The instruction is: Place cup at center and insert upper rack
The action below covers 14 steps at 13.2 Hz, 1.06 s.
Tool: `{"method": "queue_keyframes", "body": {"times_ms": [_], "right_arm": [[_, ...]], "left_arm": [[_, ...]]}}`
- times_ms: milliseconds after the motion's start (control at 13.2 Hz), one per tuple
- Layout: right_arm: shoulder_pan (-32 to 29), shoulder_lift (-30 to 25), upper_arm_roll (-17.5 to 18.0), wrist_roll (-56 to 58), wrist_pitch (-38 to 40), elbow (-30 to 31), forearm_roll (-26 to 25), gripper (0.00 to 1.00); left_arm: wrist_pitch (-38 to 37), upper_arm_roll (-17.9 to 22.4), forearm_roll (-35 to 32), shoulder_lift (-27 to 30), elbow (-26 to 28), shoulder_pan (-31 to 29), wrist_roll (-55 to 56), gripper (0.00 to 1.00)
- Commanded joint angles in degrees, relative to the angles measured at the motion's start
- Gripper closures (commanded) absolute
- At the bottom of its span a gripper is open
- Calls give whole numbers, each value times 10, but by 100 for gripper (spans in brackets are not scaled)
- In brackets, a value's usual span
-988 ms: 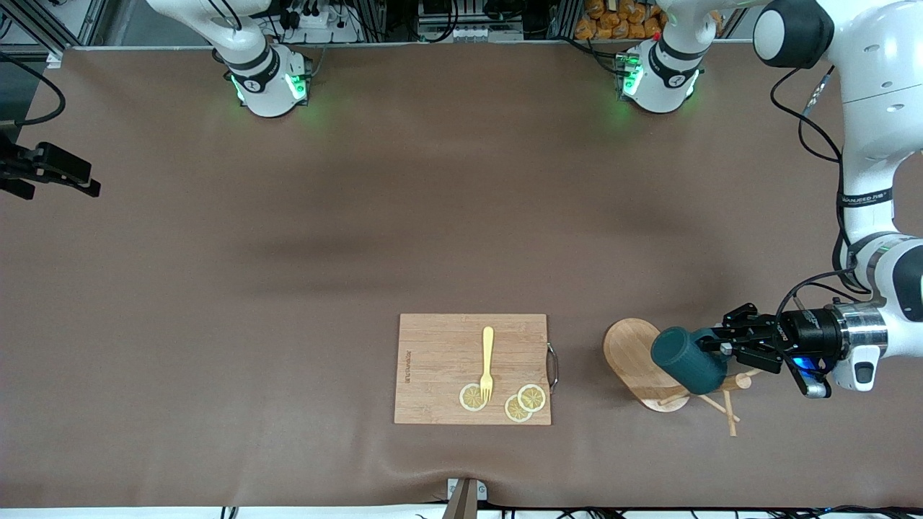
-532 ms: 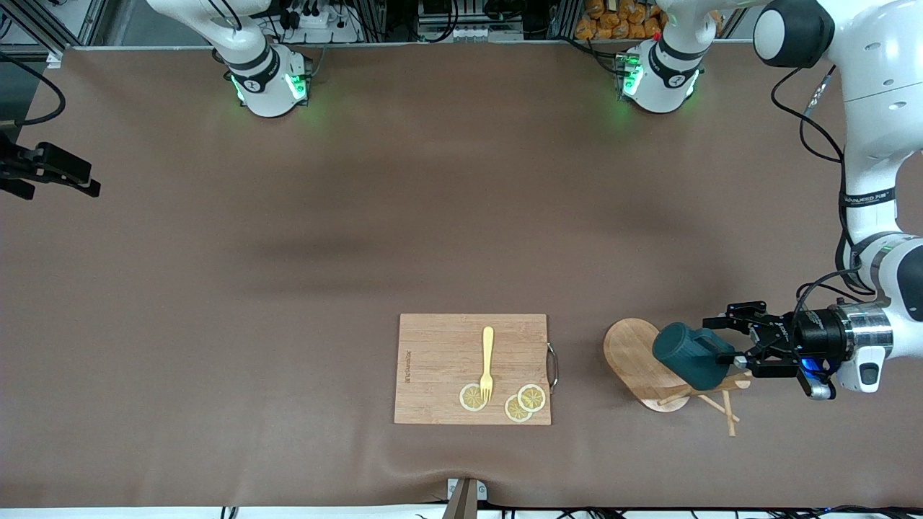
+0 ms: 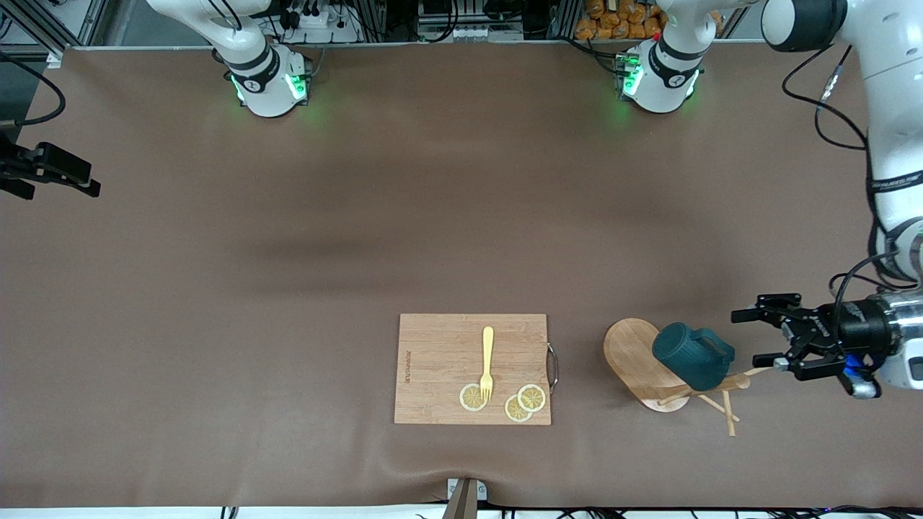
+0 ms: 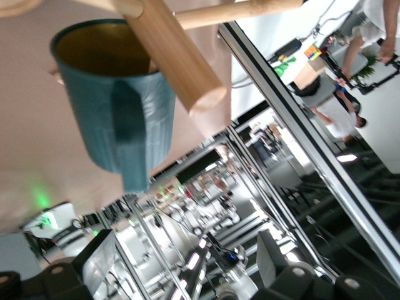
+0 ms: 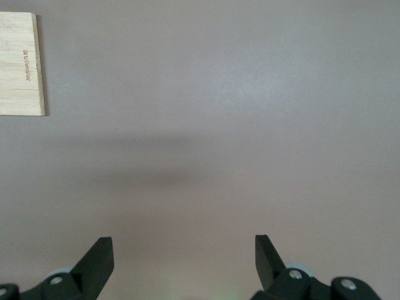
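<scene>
The dark teal cup [image 3: 692, 355] hangs upside down on a peg of the upright wooden rack [image 3: 634, 359]. The rack's oval base lies flat on the table, and its thin pegs [image 3: 727, 405] stick out from under the cup. My left gripper [image 3: 750, 337] is open and empty, a short way from the cup toward the left arm's end of the table. The left wrist view shows the cup [image 4: 119, 100] with its mustard inside, the round post [image 4: 178, 59] across its mouth, and my left gripper [image 4: 185, 256] apart from both. My right gripper [image 5: 183, 256] is open and empty above bare table. It is at the edge of the front view.
A wooden cutting board [image 3: 440, 360] lies near the front edge at the middle of the table. It carries a yellow fork [image 3: 487, 364] and lemon slices [image 3: 525, 402]. Its corner shows in the right wrist view [image 5: 22, 62]. My black right gripper hangs at the right arm's end.
My left gripper opened, let go of the cup and drew back toward the left arm's end. The cup stayed hanging on the rack. The right arm has not moved.
</scene>
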<state>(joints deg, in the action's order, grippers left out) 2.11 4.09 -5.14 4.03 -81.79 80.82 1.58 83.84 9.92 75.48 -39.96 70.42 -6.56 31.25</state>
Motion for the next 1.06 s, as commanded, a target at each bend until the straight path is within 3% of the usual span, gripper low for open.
{"method": "queue_keyframes", "body": {"times_ms": [0,684,988], "right_arm": [[2,-7,0,-9,2,2,2,0],[2,-7,0,-5,11,2,-5,0],[2,-7,1,-4,15,2,-5,0]], "left_arm": [[-2,0,-68,37,11,-1,8,0],[4,-7,-329,131,11,19,3,0],[4,-10,-491,182,14,63,-2,0]]}}
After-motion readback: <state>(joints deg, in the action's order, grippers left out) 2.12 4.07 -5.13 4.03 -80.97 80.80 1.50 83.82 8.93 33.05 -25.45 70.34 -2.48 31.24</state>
